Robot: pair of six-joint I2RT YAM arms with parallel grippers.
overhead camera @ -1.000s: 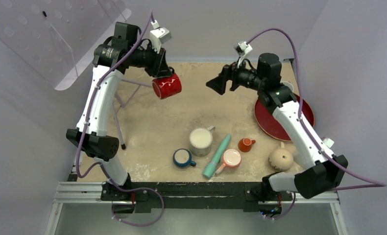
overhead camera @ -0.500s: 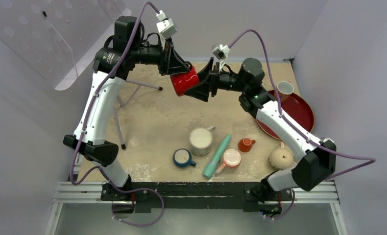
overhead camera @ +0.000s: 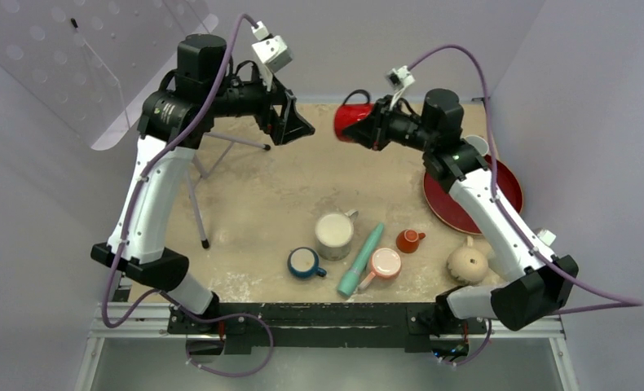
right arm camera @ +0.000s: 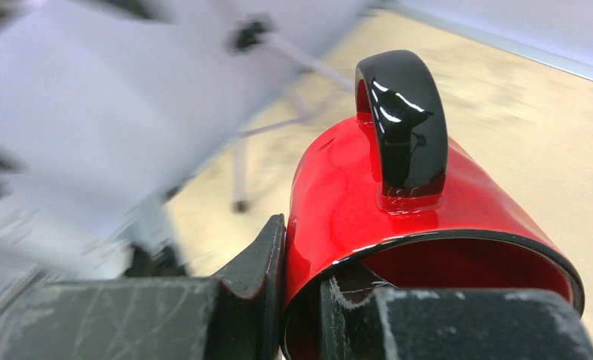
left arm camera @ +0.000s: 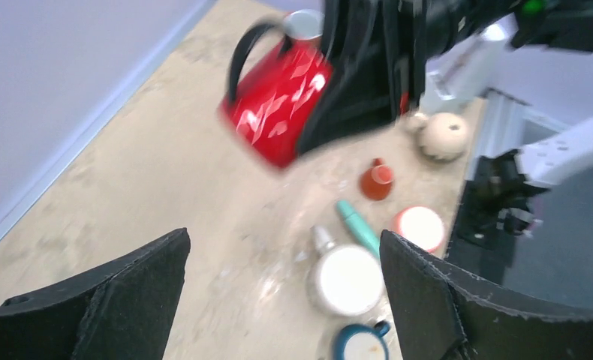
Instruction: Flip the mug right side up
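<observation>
From the top camera, I see my left claw (overhead camera: 301, 122) raised over the back of the bench (overhead camera: 253, 195), its 2 fingers spread apart. My right claw (overhead camera: 369, 127) is clamped on a red mug (overhead camera: 350, 120), held up on its side near the back edge. The beige mug (overhead camera: 468, 263) sits at the front right of the bench, rounded side up, just beside the right arm's lower link and to the right of a small orange jug (overhead camera: 410, 240).

On the left wrist camera, the fingers (left arm camera: 121, 296) stand wide apart over the bench. Beyond them the red mug is blurred in the right claw's hold, and the beige mug sits on the bench past the jug.

On the right wrist camera, 1 finger (right arm camera: 260, 262) presses the red mug's outer wall, the other sits inside the rim, and the black handle (right arm camera: 402, 124) points up.
</observation>
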